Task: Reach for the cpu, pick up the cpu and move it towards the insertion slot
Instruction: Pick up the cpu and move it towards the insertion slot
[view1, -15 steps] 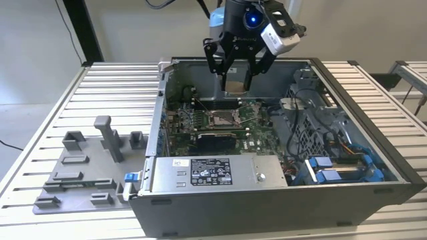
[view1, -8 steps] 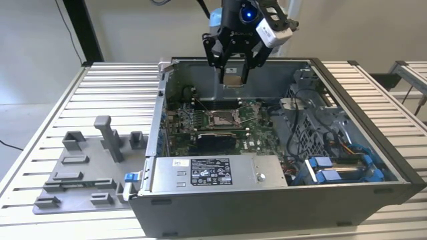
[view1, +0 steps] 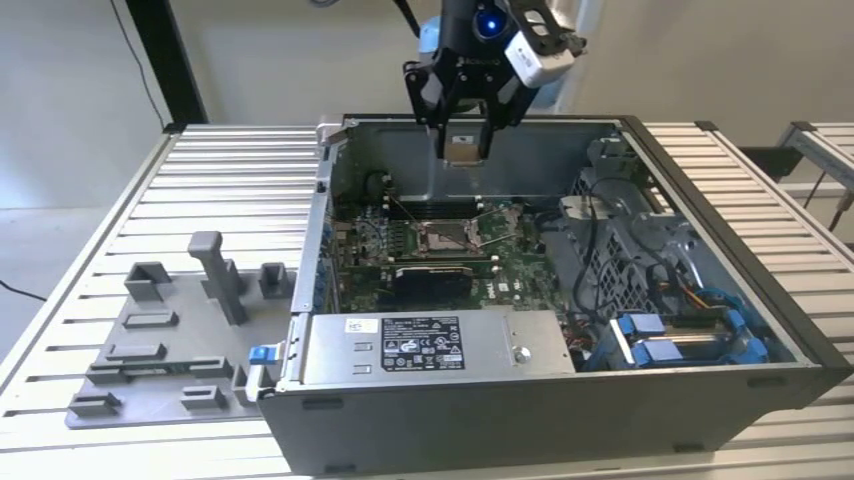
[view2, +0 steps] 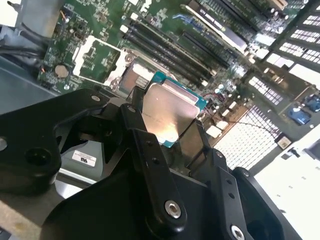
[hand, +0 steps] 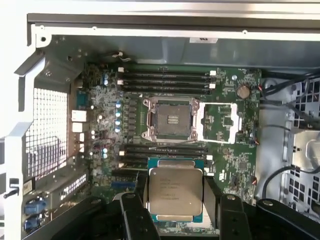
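Note:
My gripper (view1: 463, 148) hangs above the open computer case, shut on the cpu (view1: 463, 148), a small flat square chip. In both wrist views the cpu (hand: 175, 190) (view2: 167, 112) shows its silver face with a teal rim, clamped between the black fingers (hand: 134, 210). The insertion slot (view1: 447, 236) lies on the green motherboard below, a square socket with a silver frame and brownish centre. In the first wrist view the insertion slot (hand: 170, 119) is apart from the cpu, with memory slots between them. Part of the insertion slot (view2: 131, 76) shows just beyond the chip's edge in the second wrist view.
The grey computer case (view1: 534, 390) stands on a slatted metal table (view1: 227, 200). A grey plastic tray (view1: 160, 350) with upright blocks lies at the exterior view's left. Cables and blue connectors (view1: 667, 335) crowd the case's right side. The case's back wall (view1: 534, 150) rises behind the gripper.

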